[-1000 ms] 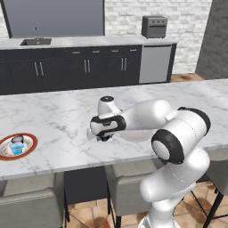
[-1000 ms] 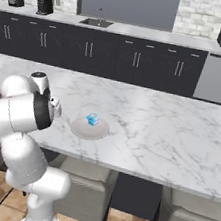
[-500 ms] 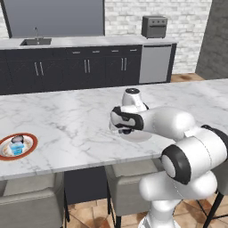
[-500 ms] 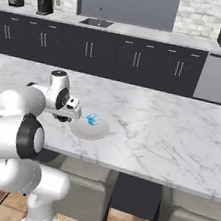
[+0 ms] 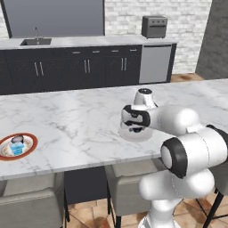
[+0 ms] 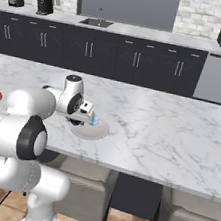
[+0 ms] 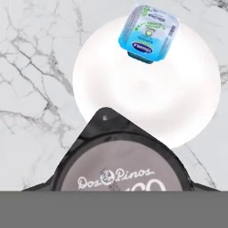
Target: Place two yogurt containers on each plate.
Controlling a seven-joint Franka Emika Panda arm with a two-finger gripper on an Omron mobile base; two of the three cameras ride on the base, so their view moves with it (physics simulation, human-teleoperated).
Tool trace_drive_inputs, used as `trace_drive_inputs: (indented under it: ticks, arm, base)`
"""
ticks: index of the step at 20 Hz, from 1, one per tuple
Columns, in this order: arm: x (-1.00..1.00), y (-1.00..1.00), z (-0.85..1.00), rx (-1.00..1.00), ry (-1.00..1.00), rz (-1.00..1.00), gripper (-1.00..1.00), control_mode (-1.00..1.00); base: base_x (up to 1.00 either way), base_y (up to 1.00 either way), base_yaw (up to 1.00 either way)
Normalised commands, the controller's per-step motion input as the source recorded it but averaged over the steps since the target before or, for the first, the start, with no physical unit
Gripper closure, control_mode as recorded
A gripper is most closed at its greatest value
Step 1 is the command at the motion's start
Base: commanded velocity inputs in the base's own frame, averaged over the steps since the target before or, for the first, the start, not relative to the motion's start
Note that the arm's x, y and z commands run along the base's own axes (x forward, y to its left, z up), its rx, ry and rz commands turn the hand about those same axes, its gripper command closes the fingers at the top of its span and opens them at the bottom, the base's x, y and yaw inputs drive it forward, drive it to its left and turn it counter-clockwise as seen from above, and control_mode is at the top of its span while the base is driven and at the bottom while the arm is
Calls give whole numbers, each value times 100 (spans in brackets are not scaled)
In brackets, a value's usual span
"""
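- White-and-grey veined marble counter [image 5: 67, 120]: long island top carrying every item listed here.
- Plain pale plate [image 7: 147, 80]: round, flat, no rim colour; lies on the counter directly under the robot's hand. In the right base view its edge [image 6: 96, 130] shows just past the hand.
- Light blue yogurt cup [image 7: 148, 33]: translucent, printed foil top, sits on the pale plate near the plate's rim, at the top of the hand view. In the right base view it appears as a small blue spot [image 6: 94, 121] beside the hand.
- Dark yogurt cup [image 7: 121, 171]: black body, pale grey lid with lettering, close under the hand camera, overlapping the near edge of the pale plate.
- Pincer [image 5: 135, 129]: poised over the pale plate, clamped on the dark yogurt cup; fingertips themselves hidden by the cup.
- Red-rimmed plate [image 5: 18, 146]: well apart, at the counter's left end.
- Cups on red-rimmed plate [image 5: 17, 144]: something light blue with a darker top; I cannot tell the number.
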Motion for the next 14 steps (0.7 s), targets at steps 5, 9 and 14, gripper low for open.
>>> trace_drive_inputs:
  ticks: [5,9,14]
  arm:
    - [39,-12,-27,0,0,0,100,-100]
    - [39,-1,-45,2,0,0,100,-100]
    - [24,0,-34,3,0,0,100,-100]
  base:
    - [0,0,0]
    - [0,0,0]
    - [0,0,0]
